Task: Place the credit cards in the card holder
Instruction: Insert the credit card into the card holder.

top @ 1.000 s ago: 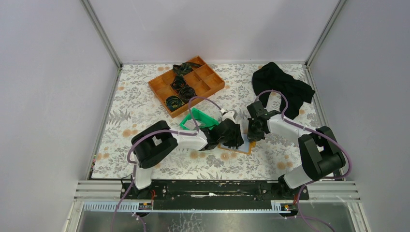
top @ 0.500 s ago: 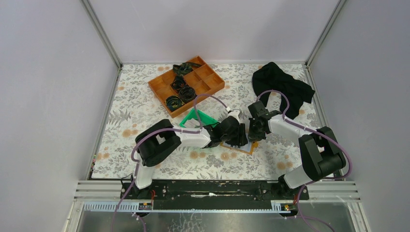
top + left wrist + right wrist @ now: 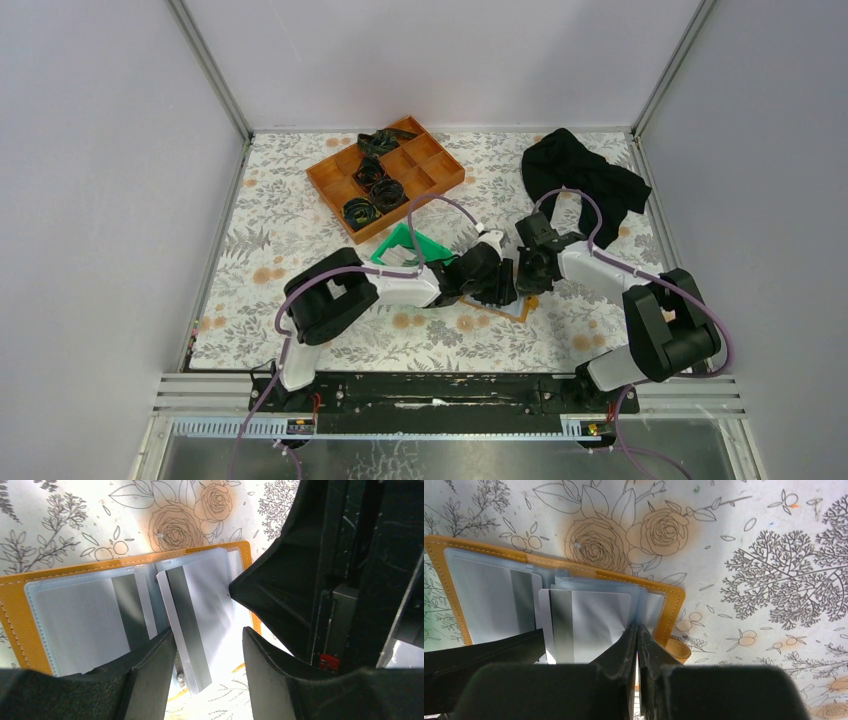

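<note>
Though the first card [image 3: 85, 625] sits sleeved at frame left, the second card [image 3: 200, 620] juts half-in — left gripper [image 3: 207, 634] apart, right gripper [image 3: 638, 630] pinched shut.

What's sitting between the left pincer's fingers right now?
A whitish-grey card with a dark stripe, lying on the open orange leather-like wallet; the left pincer straddles it, seen in the left wrist view.
</note>
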